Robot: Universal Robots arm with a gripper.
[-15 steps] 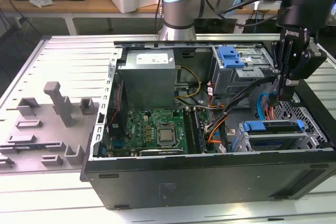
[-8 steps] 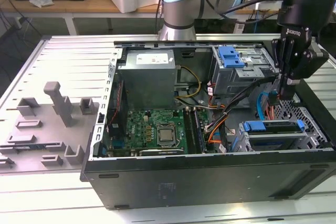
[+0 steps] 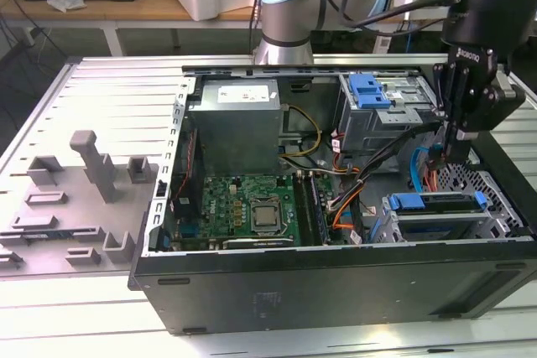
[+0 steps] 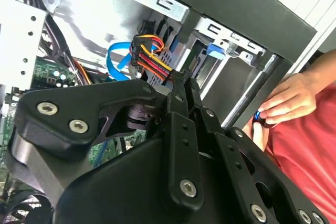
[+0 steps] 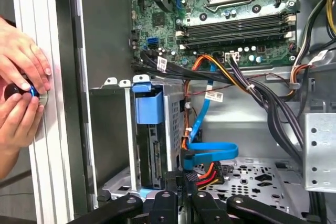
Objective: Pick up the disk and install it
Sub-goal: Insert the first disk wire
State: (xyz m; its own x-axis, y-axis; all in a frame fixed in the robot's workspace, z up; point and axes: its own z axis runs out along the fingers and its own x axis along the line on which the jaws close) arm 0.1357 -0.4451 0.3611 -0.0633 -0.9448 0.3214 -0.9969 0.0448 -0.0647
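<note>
The disk [image 3: 436,202] sits inside the drive cage at the near corner of the open computer case on the exterior view's right, with its blue frame showing along the top. In the first wrist view the disk [image 5: 156,158] stands on edge in the cage under a blue tab, its connector side facing the cables. My gripper [image 3: 450,153] hangs just behind the cage, inside the case. Its fingers look pressed together, gripper [image 4: 184,81] and gripper [image 5: 181,188] in both wrist views. The tips are at the red, yellow and black power connector [image 5: 203,174]. I cannot tell whether they pinch it.
A blue flat cable [image 5: 210,151] loops beside the connector. A person's hands [image 5: 21,93] work on a small dark round part outside the case wall. The grey power supply [image 3: 231,127], motherboard [image 3: 252,207] and an upper bay with a blue latch [image 3: 369,90] crowd the case.
</note>
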